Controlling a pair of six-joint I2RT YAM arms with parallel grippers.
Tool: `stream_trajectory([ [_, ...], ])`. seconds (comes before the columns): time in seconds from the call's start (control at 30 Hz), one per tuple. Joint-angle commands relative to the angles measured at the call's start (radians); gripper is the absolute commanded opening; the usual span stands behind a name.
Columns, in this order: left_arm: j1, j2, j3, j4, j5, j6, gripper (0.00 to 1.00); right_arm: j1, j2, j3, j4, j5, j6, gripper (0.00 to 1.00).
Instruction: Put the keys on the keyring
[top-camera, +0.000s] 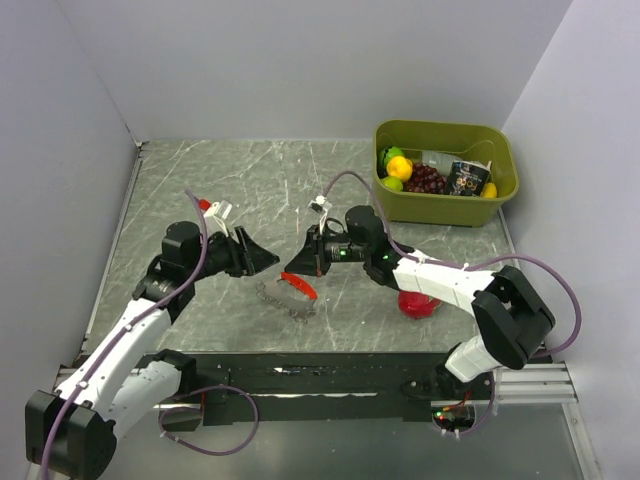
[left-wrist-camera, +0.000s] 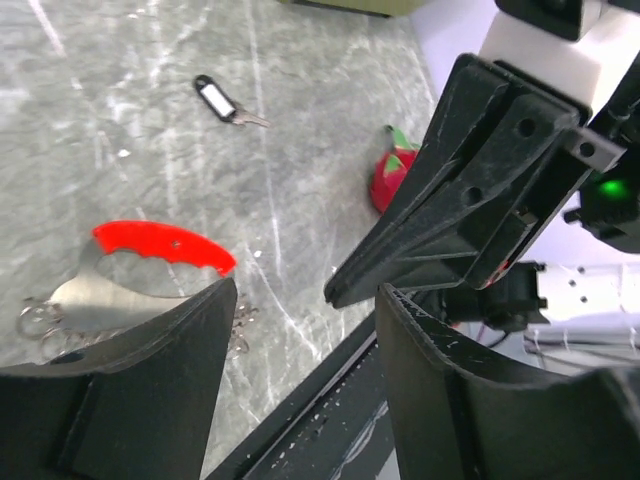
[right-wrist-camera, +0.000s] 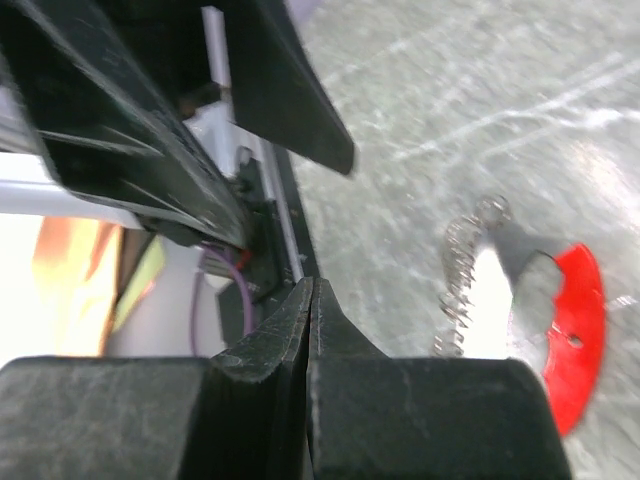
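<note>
The keyring (top-camera: 296, 289), a curved red piece joined to a silvery metal strip with small wire rings along its edge, lies flat on the grey marbled worktop (top-camera: 200, 170) near its middle, held by nothing. In the left wrist view the red piece (left-wrist-camera: 165, 245) arches over the shiny strip, and the rings sit along its lower edge. The left tool (top-camera: 268, 260) hangs just beside the keyring on its left with its two black fingers (left-wrist-camera: 150, 380) spread wide apart and nothing between them. The right tool (top-camera: 296, 264) comes in from the other side, its tip close to the left tool's. Its fingers (right-wrist-camera: 270, 340) are pressed together on nothing, and the keyring lies off to one side, apart from the tip. The keys (left-wrist-camera: 215, 98), a small metal key on a dark oval tag with a pale label, lie on the worktop well apart from the keyring; only the left wrist view shows them. A round red fruit with green leaves (top-camera: 418, 304) sits under the right arm's forearm. An olive-green plastic bin (top-camera: 440, 208) stands at the far right corner, holding yellow and green fruit, dark grapes and a dark packet.
</note>
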Motion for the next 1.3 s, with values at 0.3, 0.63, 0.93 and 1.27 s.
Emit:
stream_trajectory([
  [0.3, 0.053, 0.123, -0.007, -0.140, -0.271, -0.063, 0.67, 0.039, 0.188, 0.237, -0.316, 0.196, -0.171, 0.55],
  [0.63, 0.188, 0.259, -0.121, -0.126, -0.246, -0.162, 0.66, 0.121, 0.461, 0.585, -0.596, 0.322, -0.226, 0.67],
  [0.93, 0.316, 0.171, -0.173, -0.165, -0.274, -0.204, 0.75, 0.161, 0.654, 0.798, -0.783, 0.376, -0.260, 0.67],
  [1.27, 0.360, 0.197, -0.193, -0.116, -0.198, -0.196, 0.76, 0.171, 0.717, 0.823, -0.791, 0.348, -0.251, 0.51],
])
